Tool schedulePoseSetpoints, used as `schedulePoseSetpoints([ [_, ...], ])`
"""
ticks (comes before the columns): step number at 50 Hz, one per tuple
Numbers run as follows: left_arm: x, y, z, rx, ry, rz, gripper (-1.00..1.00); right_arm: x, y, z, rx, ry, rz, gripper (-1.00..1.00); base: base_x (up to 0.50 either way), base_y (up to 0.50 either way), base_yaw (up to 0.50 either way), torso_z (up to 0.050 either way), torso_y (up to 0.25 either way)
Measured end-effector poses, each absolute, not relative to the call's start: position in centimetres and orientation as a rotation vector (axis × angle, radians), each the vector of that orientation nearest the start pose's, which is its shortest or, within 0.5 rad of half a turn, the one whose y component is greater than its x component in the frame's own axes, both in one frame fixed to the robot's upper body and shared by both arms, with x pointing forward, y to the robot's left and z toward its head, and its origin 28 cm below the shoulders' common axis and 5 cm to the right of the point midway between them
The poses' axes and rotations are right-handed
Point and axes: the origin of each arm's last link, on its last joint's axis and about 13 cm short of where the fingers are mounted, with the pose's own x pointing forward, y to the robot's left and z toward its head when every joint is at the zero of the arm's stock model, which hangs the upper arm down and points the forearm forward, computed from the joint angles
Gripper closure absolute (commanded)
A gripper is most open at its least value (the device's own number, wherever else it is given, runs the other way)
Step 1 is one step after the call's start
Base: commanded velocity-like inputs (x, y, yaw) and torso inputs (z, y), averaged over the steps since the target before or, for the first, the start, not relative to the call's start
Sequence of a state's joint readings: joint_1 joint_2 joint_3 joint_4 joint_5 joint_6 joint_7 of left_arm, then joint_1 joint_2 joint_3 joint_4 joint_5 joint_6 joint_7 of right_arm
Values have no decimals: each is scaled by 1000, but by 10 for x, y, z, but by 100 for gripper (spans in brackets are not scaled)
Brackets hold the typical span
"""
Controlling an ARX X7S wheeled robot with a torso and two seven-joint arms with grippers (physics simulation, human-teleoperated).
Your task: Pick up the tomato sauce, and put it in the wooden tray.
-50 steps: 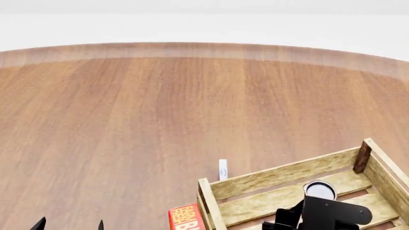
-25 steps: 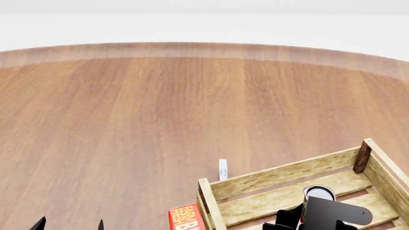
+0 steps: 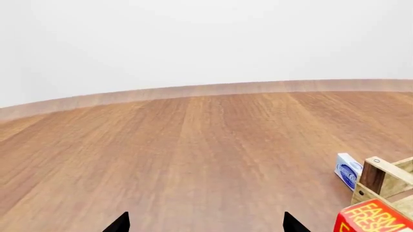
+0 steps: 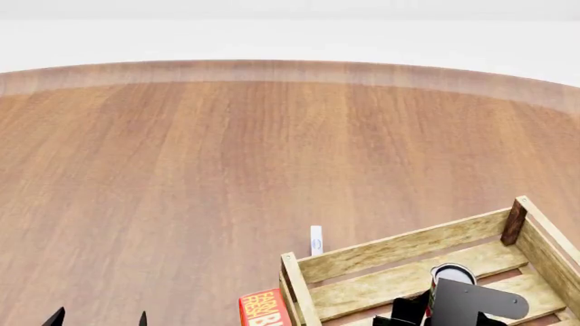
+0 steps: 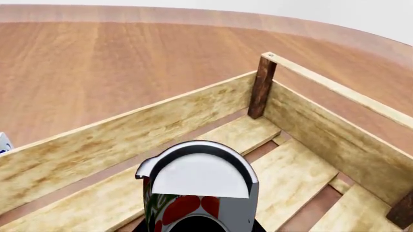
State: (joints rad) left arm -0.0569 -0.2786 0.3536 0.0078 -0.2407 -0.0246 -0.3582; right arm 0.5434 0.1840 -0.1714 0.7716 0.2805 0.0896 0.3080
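Note:
The tomato sauce (image 5: 200, 186), a small can with a red and green label and a pale flat top, hangs just over the slatted floor inside the wooden tray (image 5: 129, 140). In the head view the can (image 4: 452, 274) is in the tray (image 4: 399, 248) at the lower right. My right gripper (image 4: 450, 299) is shut on the can from the near side; in the head view it hides most of the can. At the bottom left my left gripper (image 4: 98, 318) stands open over bare table, its fingertips (image 3: 119, 223) wide apart with nothing between them.
A red box (image 4: 263, 309) stands against the tray's left wall and also shows in the left wrist view (image 3: 371, 220). A small white and blue packet (image 4: 316, 240) lies just outside the tray's far left wall. The round wooden table (image 4: 181, 156) stretches away beyond.
My right gripper has sunk a little lower into the tray with the can. The left arm has not moved.

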Motion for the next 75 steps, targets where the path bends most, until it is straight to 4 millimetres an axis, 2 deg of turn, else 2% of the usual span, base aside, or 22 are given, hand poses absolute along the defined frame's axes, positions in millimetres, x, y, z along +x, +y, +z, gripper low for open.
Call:
schedulePoseSetpoints([
  [1,211,204,14,58,41,16,-100,309,-143,-5,-22,335,-315,100,0,0,0,0,0],
  [2,211,204,14,58,41,16,-100,309,-143,-5,-22,335,-315,-100,0,0,0,0,0],
  [52,211,204,13,58,38,16,-100,309,-141,-2,-80,307,-299,-100,0,0,0,0,0],
  [75,211,204,12,58,38,16,-100,291,-128,34,-97,170,-226,-100,0,0,0,0,0],
])
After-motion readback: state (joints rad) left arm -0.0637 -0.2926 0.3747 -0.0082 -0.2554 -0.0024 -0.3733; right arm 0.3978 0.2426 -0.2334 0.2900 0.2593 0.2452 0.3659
